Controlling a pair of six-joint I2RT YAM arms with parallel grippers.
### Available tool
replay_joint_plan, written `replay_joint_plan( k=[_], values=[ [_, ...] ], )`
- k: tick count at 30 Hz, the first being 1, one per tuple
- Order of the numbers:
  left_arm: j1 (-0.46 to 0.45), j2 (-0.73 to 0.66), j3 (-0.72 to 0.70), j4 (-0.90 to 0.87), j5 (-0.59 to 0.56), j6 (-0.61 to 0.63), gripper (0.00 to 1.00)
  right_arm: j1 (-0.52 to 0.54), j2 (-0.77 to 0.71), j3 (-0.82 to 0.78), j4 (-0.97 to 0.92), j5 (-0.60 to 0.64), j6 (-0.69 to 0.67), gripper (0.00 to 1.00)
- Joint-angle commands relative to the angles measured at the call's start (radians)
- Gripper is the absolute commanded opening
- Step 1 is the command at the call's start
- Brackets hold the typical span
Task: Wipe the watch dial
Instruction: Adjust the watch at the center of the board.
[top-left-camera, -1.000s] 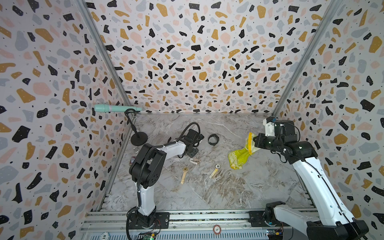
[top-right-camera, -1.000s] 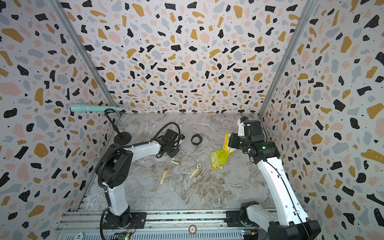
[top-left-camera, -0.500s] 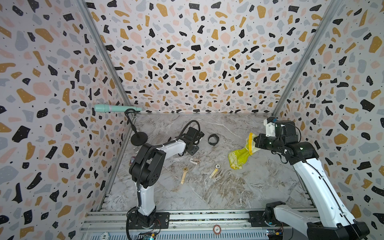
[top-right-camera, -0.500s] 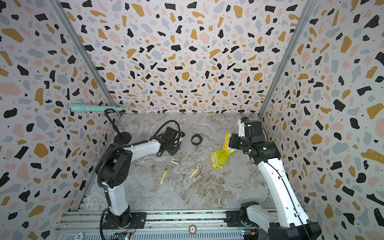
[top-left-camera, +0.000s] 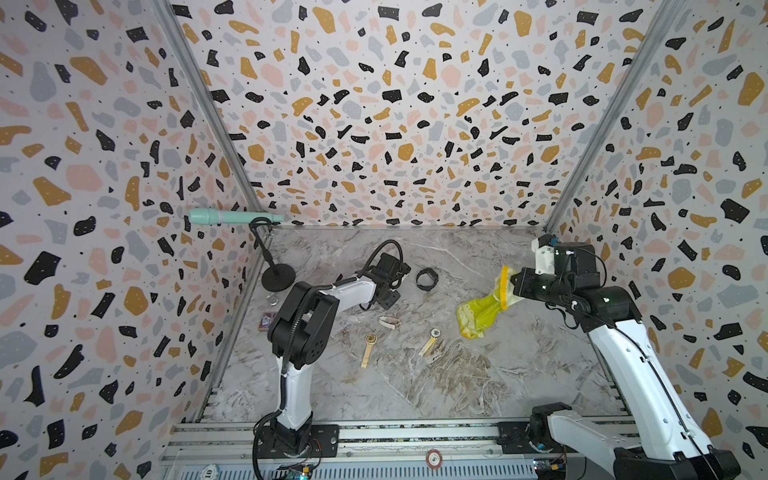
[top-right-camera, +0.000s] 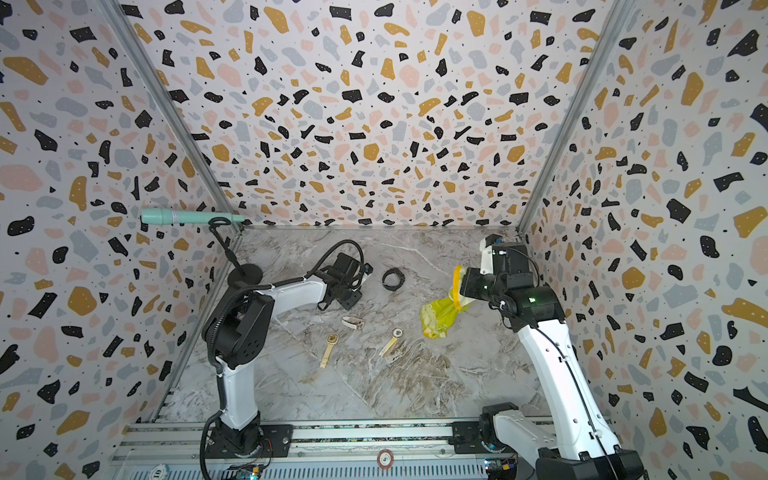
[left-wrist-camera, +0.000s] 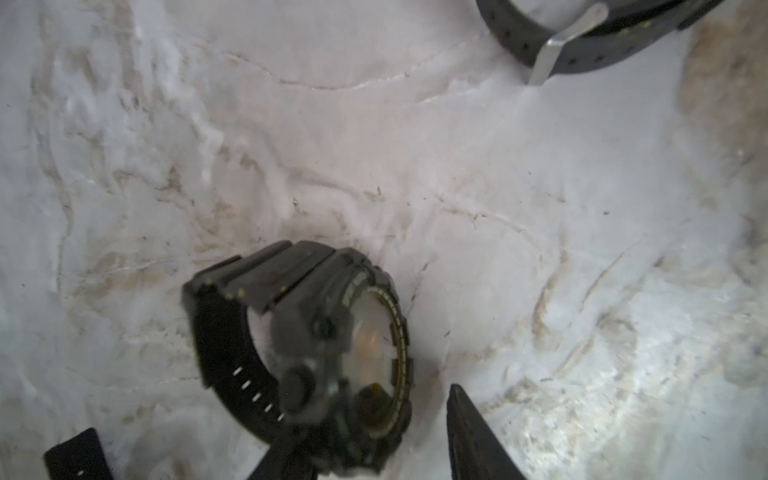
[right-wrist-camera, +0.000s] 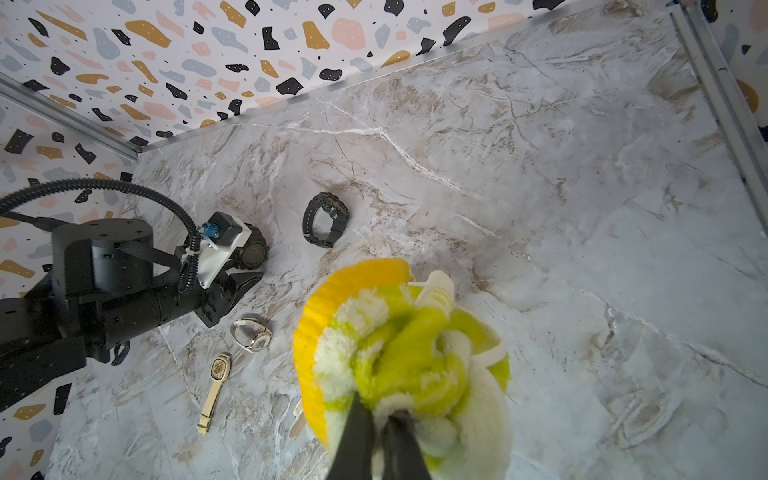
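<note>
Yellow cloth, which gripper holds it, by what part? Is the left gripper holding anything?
The right gripper is shut on the yellow cloth, pinching a fold near its orange edge. The left gripper holds nothing: its open jaws straddle a black watch.

Your chunky black watch (left-wrist-camera: 332, 353) stands on its edge on the surface (left-wrist-camera: 415, 145) with the strap looped shut. Its round, yellow-ringed dial (left-wrist-camera: 374, 345) faces sideways, and it sits between the parted fingers of the left gripper (left-wrist-camera: 270, 411). Your fluffy yellow-green and white cloth (right-wrist-camera: 399, 353), with a ribbed orange edge, hangs bunched in the pinched right gripper (right-wrist-camera: 380, 419), well apart from the watch.
</note>
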Motion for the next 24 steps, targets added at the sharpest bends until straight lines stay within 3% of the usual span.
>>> replay_joint_plan(
  k=[1, 4, 7, 10, 17, 24],
  values=[
    [-0.004, 0.012, 0.047, -0.016, 0.028, 0.007, 0.44, -0.007, -0.021, 0.010, 0.007, 0.001, -0.004, 0.00],
    [-0.004, 0.020, 0.056, -0.021, 0.042, -0.005, 0.40, -0.010, -0.020, 0.014, 0.008, 0.001, -0.004, 0.00],
    [-0.004, 0.016, 0.053, -0.018, 0.053, -0.017, 0.21, -0.013, -0.020, 0.013, 0.010, 0.000, -0.002, 0.00],
    [-0.004, 0.011, 0.051, -0.018, 0.060, -0.029, 0.11, -0.015, -0.023, 0.010, 0.013, 0.002, -0.001, 0.00],
    [-0.004, 0.006, 0.054, -0.031, 0.103, -0.053, 0.06, -0.022, -0.027, -0.008, 0.031, -0.004, 0.005, 0.00],
    [-0.024, -0.022, 0.044, -0.003, 0.229, -0.149, 0.06, -0.027, -0.041, -0.050, 0.061, -0.024, 0.020, 0.00]
  ],
)
